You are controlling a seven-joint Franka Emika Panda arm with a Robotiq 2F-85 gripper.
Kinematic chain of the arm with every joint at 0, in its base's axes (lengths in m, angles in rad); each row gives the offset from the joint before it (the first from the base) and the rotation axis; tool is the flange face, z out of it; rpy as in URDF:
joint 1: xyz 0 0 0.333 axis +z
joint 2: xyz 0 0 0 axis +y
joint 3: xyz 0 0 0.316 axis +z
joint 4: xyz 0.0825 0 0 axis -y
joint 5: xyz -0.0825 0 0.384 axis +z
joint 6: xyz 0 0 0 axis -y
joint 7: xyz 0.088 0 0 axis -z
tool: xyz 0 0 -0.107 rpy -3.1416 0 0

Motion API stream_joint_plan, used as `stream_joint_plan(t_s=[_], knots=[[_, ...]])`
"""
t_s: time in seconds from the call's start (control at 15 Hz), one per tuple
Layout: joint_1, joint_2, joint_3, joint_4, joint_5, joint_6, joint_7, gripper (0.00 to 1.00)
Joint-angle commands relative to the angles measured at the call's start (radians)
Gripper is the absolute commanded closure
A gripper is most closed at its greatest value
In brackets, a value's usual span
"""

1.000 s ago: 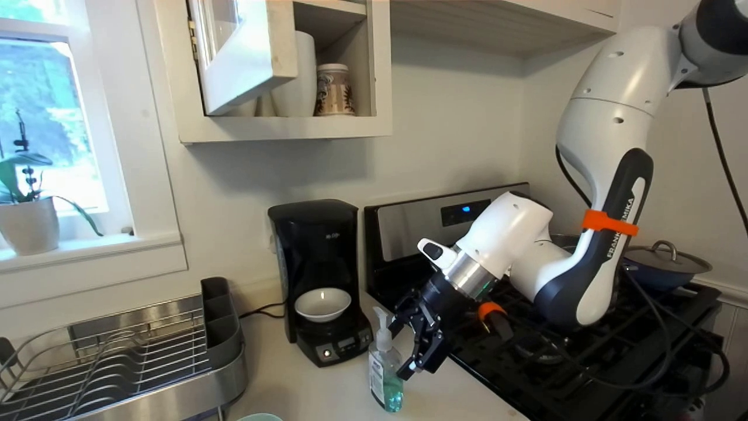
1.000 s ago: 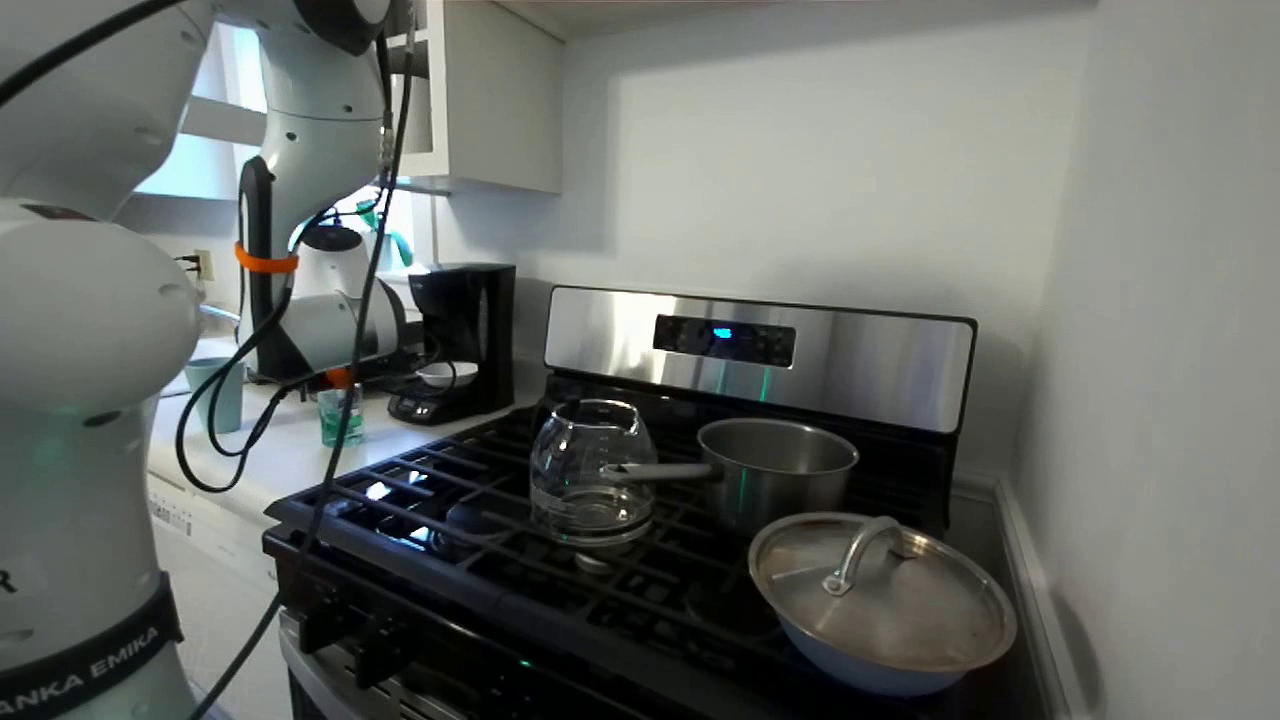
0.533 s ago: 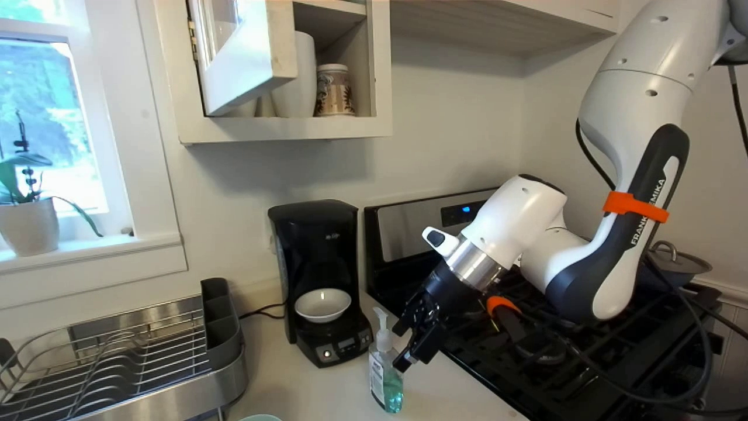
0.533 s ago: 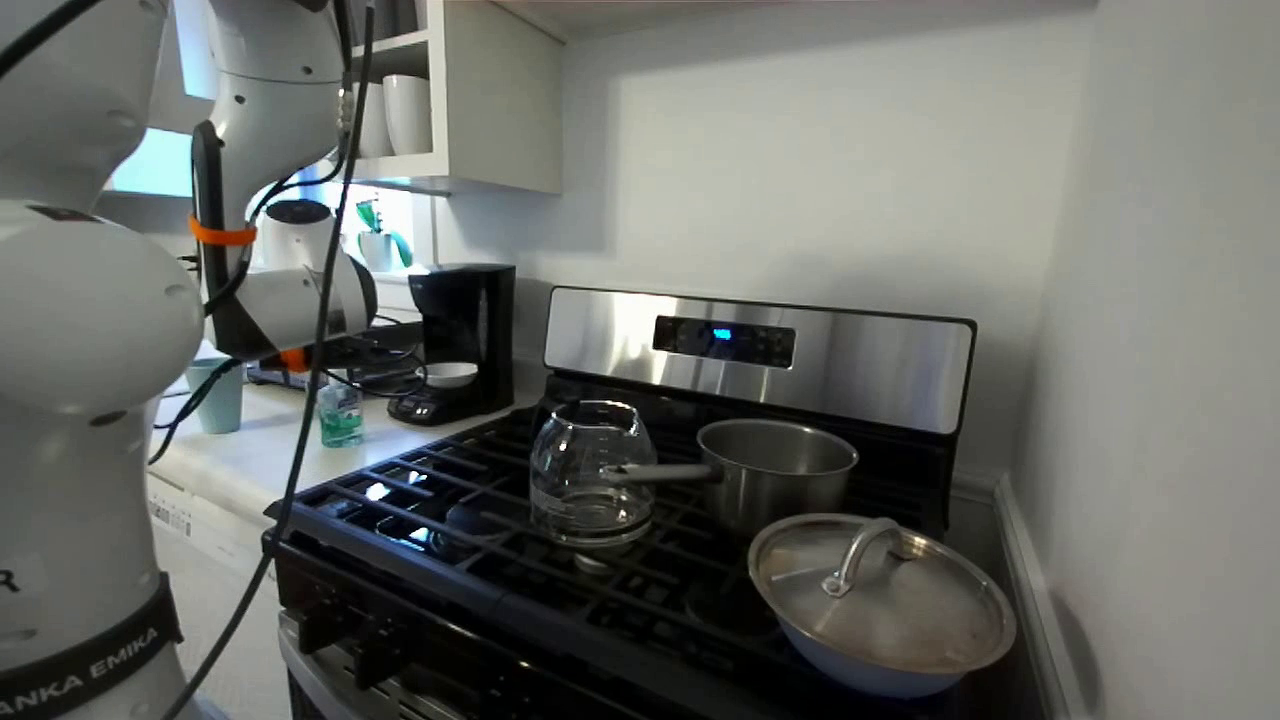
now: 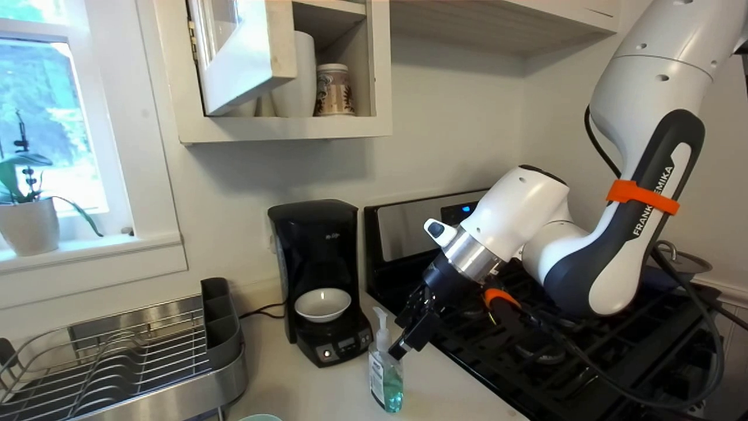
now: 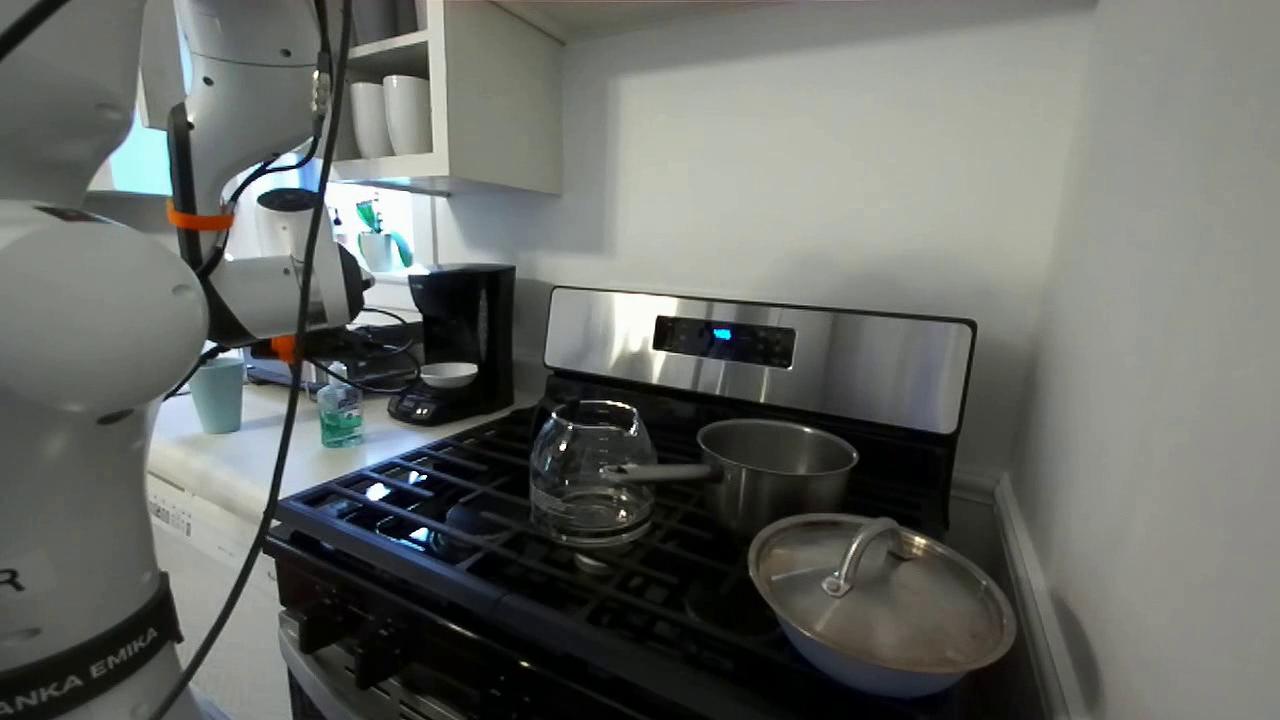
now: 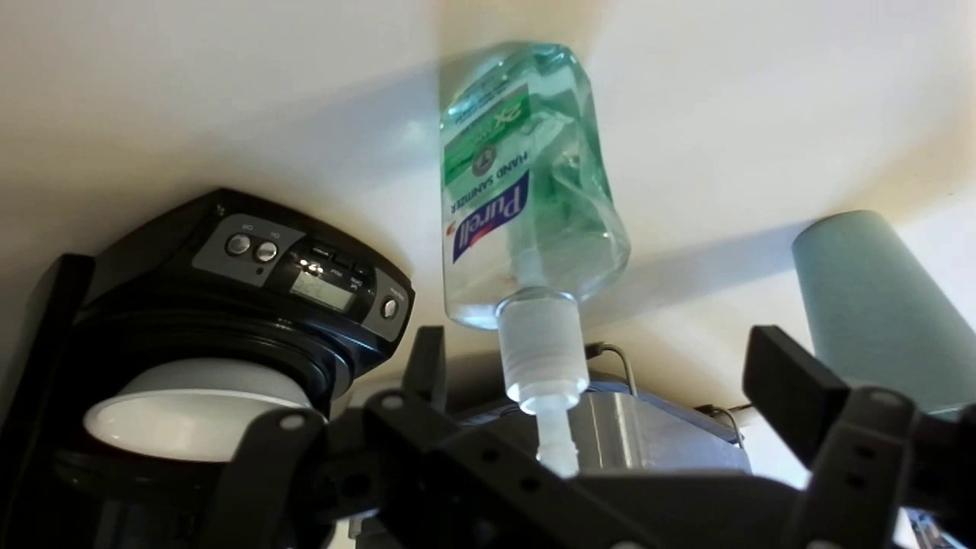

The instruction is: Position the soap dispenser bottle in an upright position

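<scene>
Stainless steel and black enamel make up the gas stove [image 6: 480, 592], with the pale tabletop [image 5: 315, 393] running alongside. From the stove side reaches the white Franka Panda arm [image 5: 613, 280]. On the tabletop, next to the stove, stands a black drip coffee maker [image 5: 312, 251]. Smaller is the end effector [image 7: 608, 381]: its fingers [image 7: 793, 389] are spread well apart in the wrist view, and nothing is gripped. Then comes the Purell hand sanitizer pump bottle [image 7: 526, 191]. It is on the tabletop, near the coffee maker's front and just beside the end effector, upright on its base in both exterior views; the wrist view shows it pump downward. In my judgement the wanted pose is already met. One dark fingertip [image 5: 403, 347] overlaps the bottle's shoulder in an exterior view; whether they touch I cannot tell.

Green-tinted liquid [image 5: 392, 393] fills only part of the bottle, so it should be fairly light and bottom-weighted, stable unless knocked high up. Its clear plastic wall is likely smooth and slippery, able to flex under a hard squeeze, but not fragile. Should another hold be needed, the upper body just below the shoulder, taken level from opposite sides, looks best. The pump collar [image 7: 541, 339] is stiff but narrow, a second choice. Smallest, the pump head [image 7: 557, 450] is best left alone, since pressing it could dispense sanitizer.
</scene>
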Motion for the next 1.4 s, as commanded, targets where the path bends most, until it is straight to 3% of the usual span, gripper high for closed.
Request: stream_joint_plan(t_s=[0.0,0.13,0.33,0.4,0.47,0.8,0.87,0.93,1.2,1.27,1.33], knots=[[0.000,0.000,0.000,0.000,0.000,0.000,0.000,0.00],[0.013,-0.011,-0.015,-0.007,0.033,-0.003,0.014,0.00],[0.036,-0.065,-0.008,-0.035,0.121,-0.145,0.103,0.00],[0.033,-0.073,0.015,-0.038,0.138,-0.187,0.143,0.00],[-0.005,-0.048,0.090,-0.037,0.149,-0.212,0.178,0.00],[-0.011,-0.146,0.276,-0.066,0.344,-0.361,0.329,0.00],[0.089,-0.201,0.219,-0.077,0.469,-0.387,0.282,0.00],[0.044,-0.277,0.261,-0.094,0.413,-0.432,0.414,0.00],[0.068,-0.465,0.263,-0.123,0.472,-0.567,0.547,0.00],[0.057,-0.325,0.256,-0.067,0.427,-0.504,0.477,0.00],[0.058,-0.372,0.258,-0.077,0.433,-0.534,0.503,0.00]])
